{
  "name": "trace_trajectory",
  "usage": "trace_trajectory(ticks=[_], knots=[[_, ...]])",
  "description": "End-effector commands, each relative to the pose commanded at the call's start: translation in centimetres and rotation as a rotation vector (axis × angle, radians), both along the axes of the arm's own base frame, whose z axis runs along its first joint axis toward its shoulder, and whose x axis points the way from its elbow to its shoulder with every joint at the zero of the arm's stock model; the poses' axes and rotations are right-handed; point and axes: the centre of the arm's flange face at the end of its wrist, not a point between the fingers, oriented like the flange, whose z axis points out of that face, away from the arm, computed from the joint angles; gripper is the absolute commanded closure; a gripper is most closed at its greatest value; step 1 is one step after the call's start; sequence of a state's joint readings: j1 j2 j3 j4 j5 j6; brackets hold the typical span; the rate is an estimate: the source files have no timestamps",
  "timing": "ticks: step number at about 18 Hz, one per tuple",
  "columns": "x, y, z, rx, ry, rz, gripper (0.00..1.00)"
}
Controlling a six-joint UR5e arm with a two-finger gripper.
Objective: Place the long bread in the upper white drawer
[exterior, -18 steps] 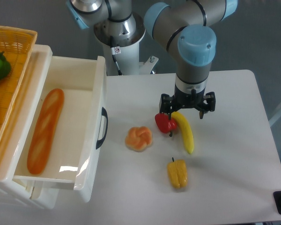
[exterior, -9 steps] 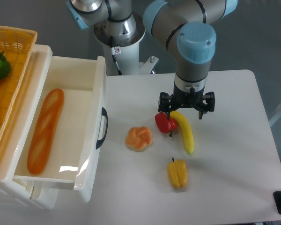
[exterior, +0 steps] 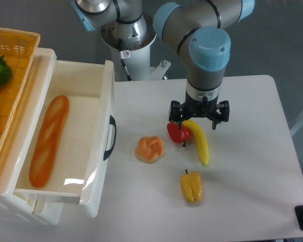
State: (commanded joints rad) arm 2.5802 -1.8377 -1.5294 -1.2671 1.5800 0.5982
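Already done, I'd say: long bread (exterior: pixel 49 140) lies flat inside the upper white drawer (exterior: pixel 102 103), along its left side. My gripper (exterior: pixel 198 117) hangs right of the drawer, above the banana (exterior: pixel 199 141) and red pepper (exterior: pixel 178 132), spread wide, holding nothing. Over the last second my arm only drifted slightly left, bread unmoved, so barely moving.

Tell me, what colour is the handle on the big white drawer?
Dark, nearly black: the handle, seen in the fixed camera view.
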Motion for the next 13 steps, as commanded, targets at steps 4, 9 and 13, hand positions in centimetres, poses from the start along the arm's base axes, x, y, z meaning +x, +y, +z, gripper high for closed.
trace_trajectory(ticks=[4, 9, 13], knots=[[0.09, 0.0, -0.04, 0.004, -0.002, 0.0, 0.0], [0.13, 0.51, -0.01, 0.005, -0.003, 0.004, 0.0], [0.36, 0.59, -0.35, 0.002, -0.007, -0.005, 0.0]])
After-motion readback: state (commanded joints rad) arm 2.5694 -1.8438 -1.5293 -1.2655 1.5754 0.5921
